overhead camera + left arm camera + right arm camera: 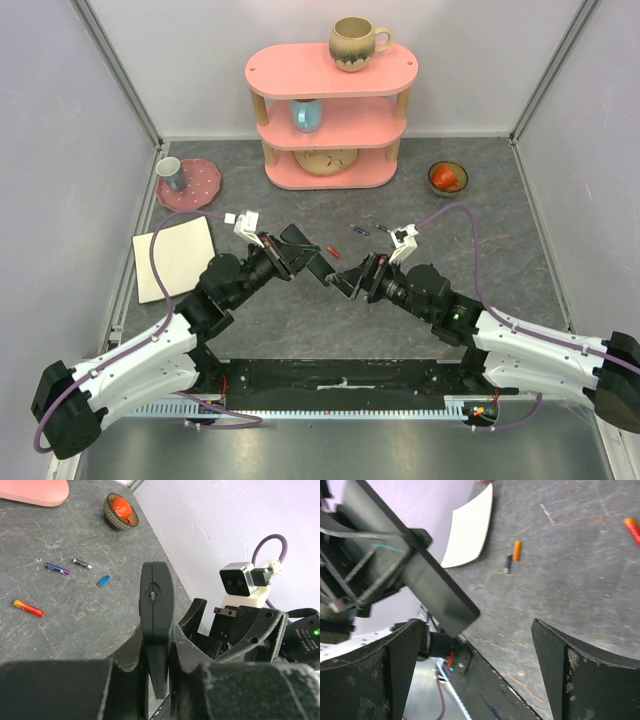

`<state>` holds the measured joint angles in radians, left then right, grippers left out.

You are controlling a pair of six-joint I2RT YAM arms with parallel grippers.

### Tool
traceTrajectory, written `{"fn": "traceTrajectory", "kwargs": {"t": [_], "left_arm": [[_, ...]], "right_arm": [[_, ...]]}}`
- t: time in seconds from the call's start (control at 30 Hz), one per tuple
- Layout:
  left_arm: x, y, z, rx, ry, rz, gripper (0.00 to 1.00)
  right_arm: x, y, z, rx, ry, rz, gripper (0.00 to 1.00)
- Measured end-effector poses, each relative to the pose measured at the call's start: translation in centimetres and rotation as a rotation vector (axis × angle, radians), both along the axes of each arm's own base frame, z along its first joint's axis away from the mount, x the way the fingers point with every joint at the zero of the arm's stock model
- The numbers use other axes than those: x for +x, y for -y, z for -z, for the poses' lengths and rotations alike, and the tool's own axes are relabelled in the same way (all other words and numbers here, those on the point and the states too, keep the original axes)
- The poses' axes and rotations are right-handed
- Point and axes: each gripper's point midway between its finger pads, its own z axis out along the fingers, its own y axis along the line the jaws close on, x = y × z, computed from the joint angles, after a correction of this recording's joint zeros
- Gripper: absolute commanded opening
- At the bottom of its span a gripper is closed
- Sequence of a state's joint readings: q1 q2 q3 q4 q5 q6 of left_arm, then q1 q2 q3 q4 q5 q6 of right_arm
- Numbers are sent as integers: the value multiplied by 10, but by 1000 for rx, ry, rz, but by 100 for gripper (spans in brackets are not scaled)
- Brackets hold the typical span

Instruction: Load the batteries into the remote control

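Observation:
My left gripper [305,258] [157,655] is shut on the black remote control [156,615], held edge-on above the table; the remote also shows in the top view [322,268] and in the right wrist view [427,577]. My right gripper [347,279] [476,630] is open and empty, facing the remote's end from close by. Batteries lie on the grey table beyond the grippers: red-orange [28,608] [333,251], purple [57,569] [357,230], dark grey [81,563], blue [103,580]. The right wrist view shows an orange cylinder [517,550] next to a dark one [508,563].
A pink three-tier shelf [330,110] with a mug [357,43] stands at the back. A bowl holding something orange [447,178] is back right. A pink plate with a grey cup [190,183] and a white board [175,258] lie on the left.

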<state>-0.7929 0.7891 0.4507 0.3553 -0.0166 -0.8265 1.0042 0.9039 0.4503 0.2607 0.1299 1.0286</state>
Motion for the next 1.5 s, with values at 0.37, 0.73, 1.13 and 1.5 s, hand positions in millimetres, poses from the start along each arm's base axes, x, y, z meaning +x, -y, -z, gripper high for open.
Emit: {"fn": "traceTrajectory", "kwargs": {"t": [0.37,0.73,1.13,1.5], "left_arm": [[1,-1,0,-5,4,-10,2],[4,-4,5,0,0,-31,2],[4,-5,9,1,-2,-34,2],[3,-5,3,-16,15,-35,2]], "right_arm": [[7,-22,-18,145,-33,-8,90],[15,-26,-17,186,-70,9,81],[20,-34,-13,220,-101,6,76],[19,-36,-12,227,-114,-2,59]]}}
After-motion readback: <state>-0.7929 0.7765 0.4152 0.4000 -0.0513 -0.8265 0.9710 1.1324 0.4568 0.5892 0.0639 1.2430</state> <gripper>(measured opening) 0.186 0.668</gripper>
